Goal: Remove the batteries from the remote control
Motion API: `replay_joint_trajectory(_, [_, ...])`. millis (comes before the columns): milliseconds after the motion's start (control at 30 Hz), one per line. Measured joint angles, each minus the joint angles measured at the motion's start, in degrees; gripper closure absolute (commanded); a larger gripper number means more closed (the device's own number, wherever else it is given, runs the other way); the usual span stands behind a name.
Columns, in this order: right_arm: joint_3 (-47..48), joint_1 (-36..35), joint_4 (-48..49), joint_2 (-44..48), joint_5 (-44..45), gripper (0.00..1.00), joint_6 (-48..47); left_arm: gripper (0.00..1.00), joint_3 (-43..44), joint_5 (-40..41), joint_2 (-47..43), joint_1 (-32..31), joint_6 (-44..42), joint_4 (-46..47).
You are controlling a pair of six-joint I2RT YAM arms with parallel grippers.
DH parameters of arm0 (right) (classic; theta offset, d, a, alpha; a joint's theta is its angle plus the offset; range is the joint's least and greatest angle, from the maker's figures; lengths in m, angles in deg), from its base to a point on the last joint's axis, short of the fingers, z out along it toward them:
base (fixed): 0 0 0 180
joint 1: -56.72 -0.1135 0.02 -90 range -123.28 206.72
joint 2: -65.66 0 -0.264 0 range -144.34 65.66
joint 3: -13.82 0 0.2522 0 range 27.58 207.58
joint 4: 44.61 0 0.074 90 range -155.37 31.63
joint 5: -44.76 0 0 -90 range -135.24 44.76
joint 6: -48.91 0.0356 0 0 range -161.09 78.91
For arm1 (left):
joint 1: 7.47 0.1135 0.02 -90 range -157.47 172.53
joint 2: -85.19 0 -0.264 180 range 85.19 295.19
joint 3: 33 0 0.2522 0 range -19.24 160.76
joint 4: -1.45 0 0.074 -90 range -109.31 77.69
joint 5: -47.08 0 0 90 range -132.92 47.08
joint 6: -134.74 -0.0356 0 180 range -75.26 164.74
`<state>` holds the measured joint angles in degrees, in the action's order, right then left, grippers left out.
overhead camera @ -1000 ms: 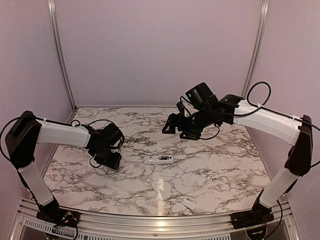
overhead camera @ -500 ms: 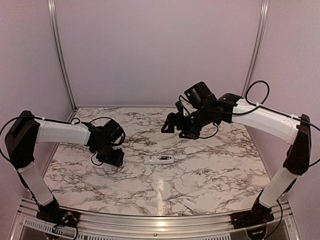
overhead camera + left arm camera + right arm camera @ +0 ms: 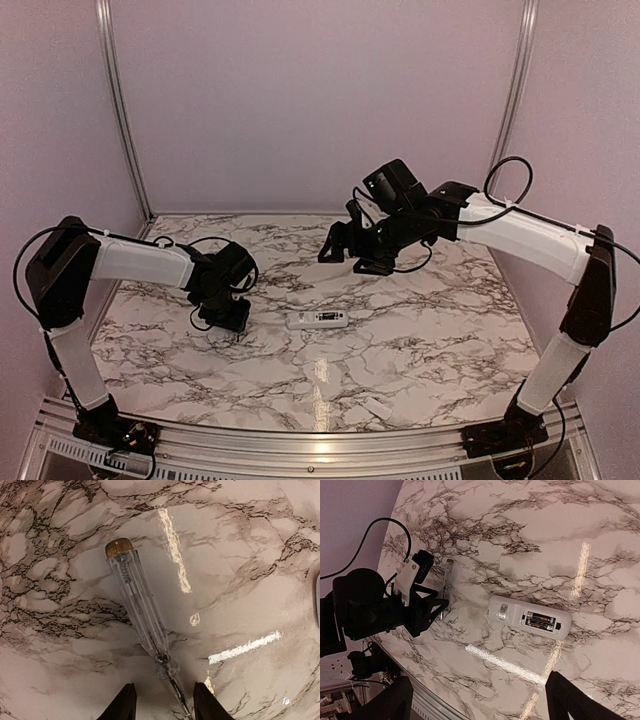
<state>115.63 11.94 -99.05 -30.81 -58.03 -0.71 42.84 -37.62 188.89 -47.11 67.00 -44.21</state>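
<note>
The white remote control (image 3: pixel 318 319) lies back side up in the middle of the table. Its compartment is uncovered, and the two dark batteries (image 3: pixel 540 621) lie side by side inside the remote control (image 3: pixel 528 617). My left gripper (image 3: pixel 229 322) is down at the table, left of the remote. Its jaws are open and straddle the thin shaft of a clear-handled tool (image 3: pixel 140 605) without touching it; the left gripper (image 3: pixel 164 707) holds nothing. My right gripper (image 3: pixel 345 250) hovers open above and behind the remote, empty.
A small white cover piece (image 3: pixel 377 408) lies near the table's front edge, right of centre. The tool (image 3: pixel 448 577) lies flat with its brass cap (image 3: pixel 118 546) pointing away from my left fingers. Purple walls with metal posts enclose the marble table (image 3: pixel 420 330).
My left gripper has shifted right, toward the remote, and its jaws have narrowed round the tool's shaft. The right gripper has drifted slightly left.
</note>
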Motion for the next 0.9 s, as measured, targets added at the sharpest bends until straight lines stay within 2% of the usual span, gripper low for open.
replay_joint_trajectory(200, [0.50, 0.00, -0.61, 0.00, -0.11, 0.09, -0.13, 0.79, 0.11, 0.61, 0.48, 0.00, -0.09, 0.20])
replay_joint_trajectory(500, [0.87, 0.00, -1.27, -0.24, -0.22, 0.09, -0.22, 1.00, 0.66, 0.72, 1.27, 0.00, -0.92, 1.77])
replay_joint_trajectory(900, [5.03, 0.00, -3.56, -2.60, -0.39, 0.09, -1.92, 1.00, -1.79, -2.51, -0.52, 0.22, -4.24, 6.19])
